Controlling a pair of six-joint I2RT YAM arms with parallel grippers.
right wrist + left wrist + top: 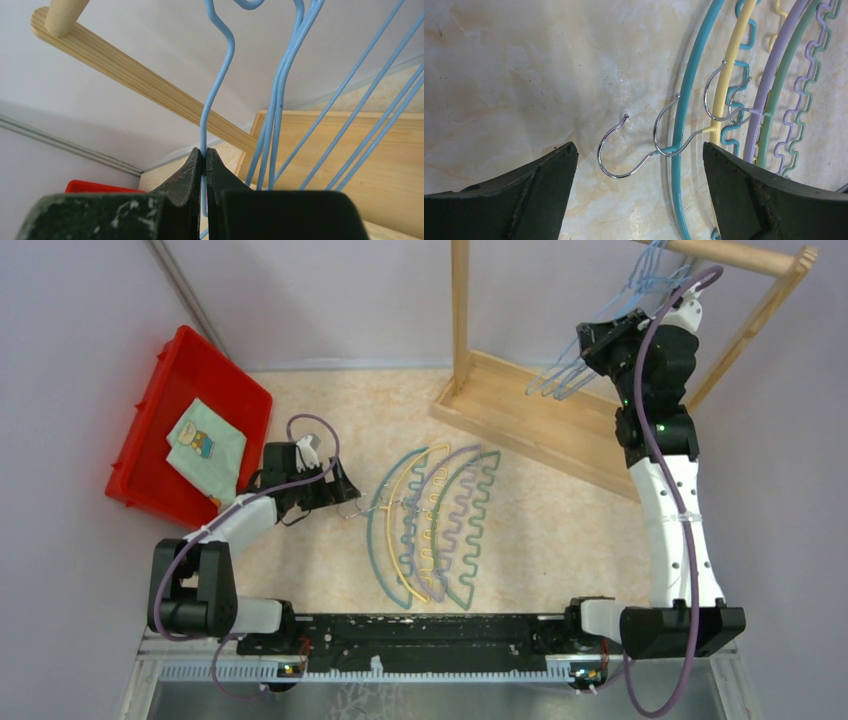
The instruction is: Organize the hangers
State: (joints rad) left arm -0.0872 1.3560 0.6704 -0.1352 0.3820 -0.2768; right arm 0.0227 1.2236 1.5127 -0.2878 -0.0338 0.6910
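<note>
Several arched plastic hangers lie side by side on the table: blue (382, 540), yellow (404, 530), purple (440, 510) and green (470, 530), metal hooks pointing left. My left gripper (345, 502) is open just left of them; in the left wrist view the blue hanger's metal hook (616, 150) lies between my fingers (544, 180), untouched. Light-blue wire hangers (600, 340) hang from the wooden rack's rail (740, 255). My right gripper (592, 340) is shut on one light-blue wire hanger (207, 110), pinching its side away from the hook.
A red bin (190, 425) holding a folded cloth (205, 450) stands at the far left. The wooden rack's base (530, 420) and upright post (460, 310) stand at the back right. A grey wall bounds the table's back and sides.
</note>
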